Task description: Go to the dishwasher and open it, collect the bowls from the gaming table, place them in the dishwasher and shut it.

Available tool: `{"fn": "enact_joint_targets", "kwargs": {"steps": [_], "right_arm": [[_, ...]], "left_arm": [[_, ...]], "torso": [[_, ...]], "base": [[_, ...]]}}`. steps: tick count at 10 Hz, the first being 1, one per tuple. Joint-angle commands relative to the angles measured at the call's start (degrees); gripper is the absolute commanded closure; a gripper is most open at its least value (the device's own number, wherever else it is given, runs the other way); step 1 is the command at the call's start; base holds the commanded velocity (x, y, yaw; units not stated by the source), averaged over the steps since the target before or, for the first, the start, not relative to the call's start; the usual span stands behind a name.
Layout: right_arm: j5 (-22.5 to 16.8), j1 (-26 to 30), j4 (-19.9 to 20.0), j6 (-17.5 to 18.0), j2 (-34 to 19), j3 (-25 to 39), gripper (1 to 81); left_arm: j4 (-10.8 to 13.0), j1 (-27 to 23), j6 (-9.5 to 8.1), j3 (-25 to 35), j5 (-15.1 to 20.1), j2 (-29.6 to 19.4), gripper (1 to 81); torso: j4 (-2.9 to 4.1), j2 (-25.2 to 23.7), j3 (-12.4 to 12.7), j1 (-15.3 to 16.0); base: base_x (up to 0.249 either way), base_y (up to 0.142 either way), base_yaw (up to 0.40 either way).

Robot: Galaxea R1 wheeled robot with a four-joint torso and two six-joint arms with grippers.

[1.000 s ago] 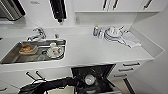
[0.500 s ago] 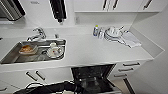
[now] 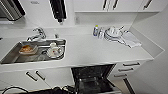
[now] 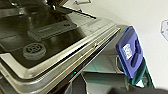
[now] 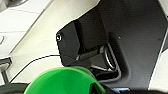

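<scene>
**Hands unreadable, dishwasher door down in the robot's path**

The right hand's state cannot be told. A green bowl (image 5: 62, 80) sits very close under the right wrist camera, but I cannot see whether it is gripped or only lies beneath the arm. Whether the left hand is open or closed cannot be told either.

The dishwasher (image 3: 92, 80) is under the white surface (image 3: 100, 50), between the cabinet doors below the sink (image 3: 10, 58) and a stack of drawers (image 3: 127, 68). Its door is lowered and the dark interior is exposed.

What could go wrong, as I judge it:
- The lowered door juts out low, straight toward the robot's base — a small drive forward or a turn could knock it or load its hinges.
- In the left wrist view a blue-lidded bin (image 4: 130, 52) stands near the door's outer corner, so a wide arm swing there could catch either one.
- If the bowl is held only loosely, it could slip on the way to the rack and hit the door's steel inner face.

The dishwasher's opening faces out of the cabinet front, toward the robot. The door lies roughly flat — inner face up, hinged edge at the cabinet, free edge nearest the robot. Its width runs parallel to the front edge of the surface.
</scene>
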Motion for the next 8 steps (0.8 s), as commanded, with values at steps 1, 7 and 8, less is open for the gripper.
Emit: {"fn": "enact_joint_targets", "kwargs": {"steps": [1, 7, 8], "right_arm": [[-5.48, 9.19, 2.8, 0.48, -13.06, 15.33, 81.1], [-7.43, 19.47, 7.1, 0.83, -17.97, 23.24, 81.1], [-7.24, 20.96, 7.11, 1.36, -18.5, 24.12, 81.1]], "left_arm": [[4.08, 3.68, 0.5, 9.63, 1.55, -9.39, 1.0], [12.34, 26.78, 0.67, -6.34, -15.74, -9.31, 1.0], [13.31, 29.95, 0.67, -9.27, -18.31, -8.51, 1.0]], "torso": [[0.0, 0.0, 0.0, 0.0], [0.0, 0.0, 0.0, 0.02], [0.0, 0.0, 0.0, 0.02]], "base": [[0.0, 0.0, 0.0], [0.0, 0.0, 0.0], [0.0, 0.0, 0.0]]}}
